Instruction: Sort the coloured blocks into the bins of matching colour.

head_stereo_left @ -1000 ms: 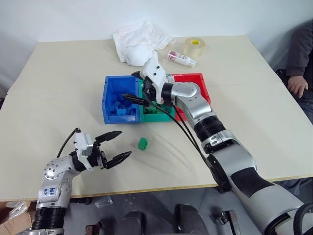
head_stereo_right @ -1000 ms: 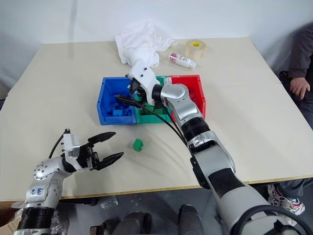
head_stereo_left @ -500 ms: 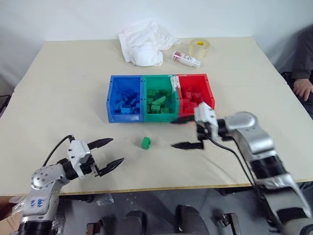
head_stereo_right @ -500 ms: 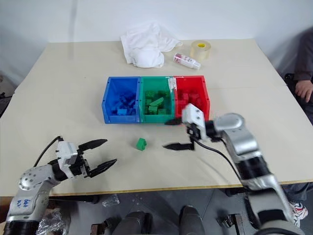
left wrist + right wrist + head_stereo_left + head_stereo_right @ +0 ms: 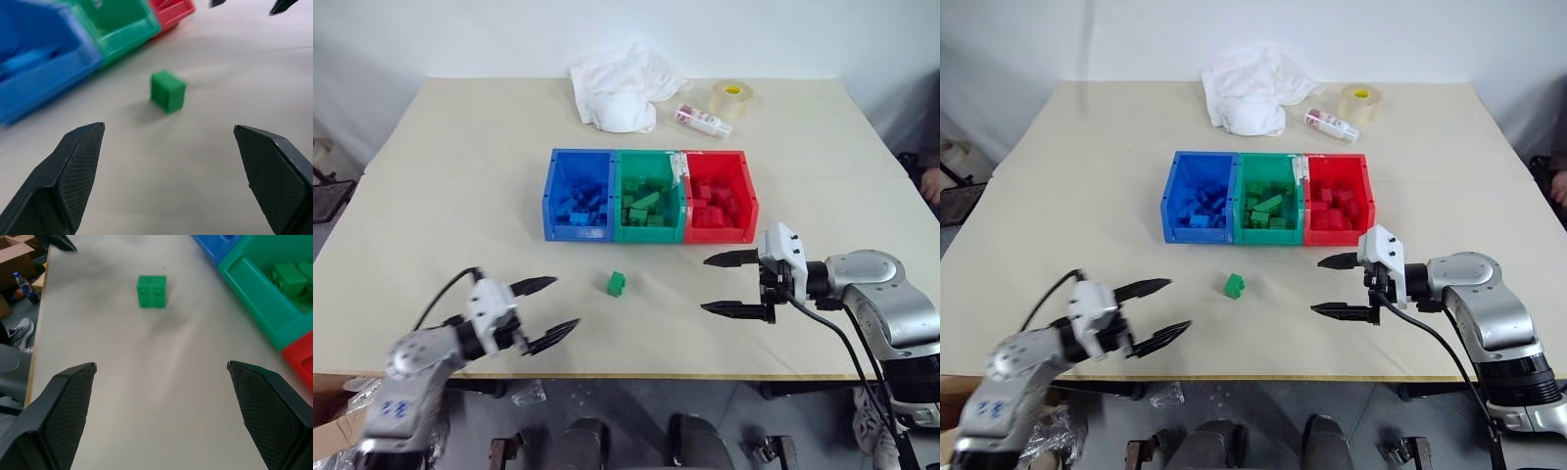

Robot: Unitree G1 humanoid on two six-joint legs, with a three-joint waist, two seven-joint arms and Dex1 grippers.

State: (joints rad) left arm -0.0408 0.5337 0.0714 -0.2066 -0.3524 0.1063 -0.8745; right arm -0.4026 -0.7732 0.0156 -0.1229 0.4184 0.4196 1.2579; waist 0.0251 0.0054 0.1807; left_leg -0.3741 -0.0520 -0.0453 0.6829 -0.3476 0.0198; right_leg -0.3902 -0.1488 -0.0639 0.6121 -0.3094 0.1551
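A single green block (image 5: 616, 283) lies loose on the table in front of the bins. The blue bin (image 5: 578, 194), green bin (image 5: 646, 195) and red bin (image 5: 716, 195) stand joined in a row mid-table, each holding several blocks of its own colour. My left gripper (image 5: 546, 311) hovers open near the front edge, left of the green block (image 5: 167, 91), empty. Right of the block, my right gripper (image 5: 722, 283) is open and empty too, pointing toward the block (image 5: 152, 291).
A crumpled white cloth (image 5: 622, 85), a small pink-and-white bottle (image 5: 702, 119) and a clear tape roll (image 5: 731, 99) lie at the far side of the table. A person's hand (image 5: 932, 183) shows at the right edge. The table's front edge (image 5: 636, 374) runs close under both grippers.
My right gripper has pulled back from over the bins to the table's front right, open throughout. The view has shifted. The green block lies where it was.
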